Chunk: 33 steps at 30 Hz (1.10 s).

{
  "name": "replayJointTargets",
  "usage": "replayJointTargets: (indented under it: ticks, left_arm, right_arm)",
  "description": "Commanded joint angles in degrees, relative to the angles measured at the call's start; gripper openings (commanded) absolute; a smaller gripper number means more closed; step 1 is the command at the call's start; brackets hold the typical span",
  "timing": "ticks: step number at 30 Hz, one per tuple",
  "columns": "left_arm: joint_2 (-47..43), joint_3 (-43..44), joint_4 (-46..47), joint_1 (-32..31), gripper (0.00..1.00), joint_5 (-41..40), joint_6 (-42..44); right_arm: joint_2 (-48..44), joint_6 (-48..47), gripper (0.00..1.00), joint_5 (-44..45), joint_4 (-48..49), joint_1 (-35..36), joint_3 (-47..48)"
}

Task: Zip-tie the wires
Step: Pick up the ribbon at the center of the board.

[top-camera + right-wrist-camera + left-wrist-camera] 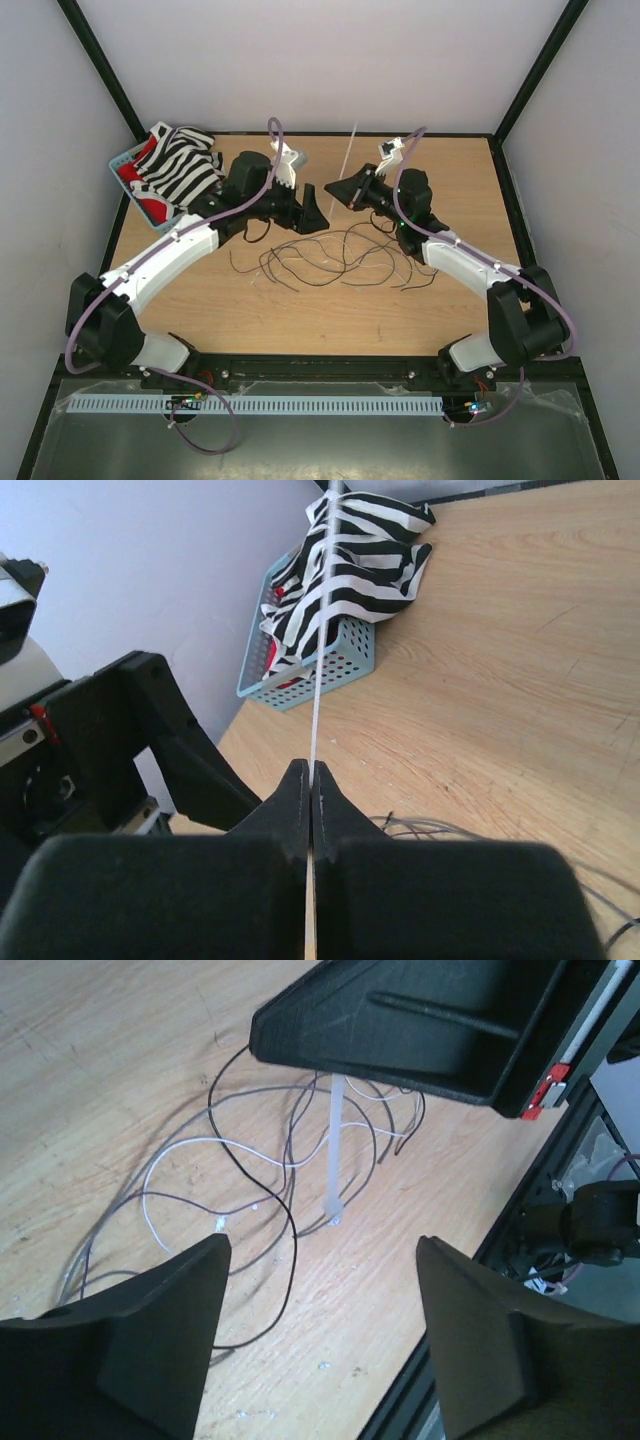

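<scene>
The wires (330, 258) lie in a loose tangle of thin dark and pale strands on the wooden table, in front of both grippers. My right gripper (338, 190) is shut on a thin white zip tie (350, 150). In the right wrist view the zip tie (320, 650) runs straight up out of the closed right gripper (311, 772). In the left wrist view the tie's lower part (336, 1150) hangs below the right gripper's black body (420, 1030), its end in the air above the wires (250, 1160). My left gripper (322, 1245) is open and holds nothing, well above the table.
A light blue basket (125, 160) holding a black-and-white striped cloth (185, 165) stands at the back left corner; it also shows in the right wrist view as the basket (345, 660). The table's black front rail (520, 1210) runs well away from the left gripper.
</scene>
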Motion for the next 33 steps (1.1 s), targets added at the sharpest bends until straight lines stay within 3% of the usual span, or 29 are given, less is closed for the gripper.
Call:
replayJointTargets:
  ticks: [1, 4, 7, 10, 14, 19, 24, 30, 33]
  left_arm:
    - [-3.8, 2.9, -5.0, 1.5, 0.86, 3.6, 1.9]
    - [-6.5, 3.4, -6.5, 5.5, 0.98, 8.9, -0.9]
    - [-9.1, 3.6, -5.5, 11.8, 0.99, 16.9, -9.5]
    - [-10.4, 4.7, -4.8, 17.3, 0.99, 23.2, -20.2]
    - [-11.1, 6.0, -7.0, 21.7, 0.99, 28.6, -32.4]
    - [-15.3, 1.6, -1.0, 22.0, 0.99, 32.0, -40.7]
    - [-18.3, -5.9, 10.6, 22.0, 0.99, 35.0, -57.5]
    - [-20.4, -8.5, 12.3, 19.5, 0.97, 34.5, -61.2]
    - [-20.2, -9.2, 13.7, 16.8, 0.89, 33.5, -62.4]
  right_arm:
    - [-3.0, -10.9, 0.00, -4.9, 0.3, -1.2, 2.3]
    - [-4.0, -20.0, 0.00, -9.5, 0.5, -1.4, 2.6]
    - [-6.6, -31.4, 0.00, -14.5, 1.6, -0.4, 1.1]
    - [-11.3, -47.1, 0.00, -10.9, 2.6, 3.0, -3.4]
    - [-16.9, -56.5, 0.00, -8.7, 11.9, 5.1, -10.8]
    - [-19.6, -70.5, 0.00, -6.5, 10.8, 8.5, -12.8]
    - [-22.2, -86.4, 0.00, -1.4, 7.6, 13.6, -13.9]
    - [-23.4, -99.8, 0.00, 5.4, 5.5, 19.2, -16.3]
    - [-22.8, -102.9, 0.00, 7.8, 4.4, 21.4, -16.5]
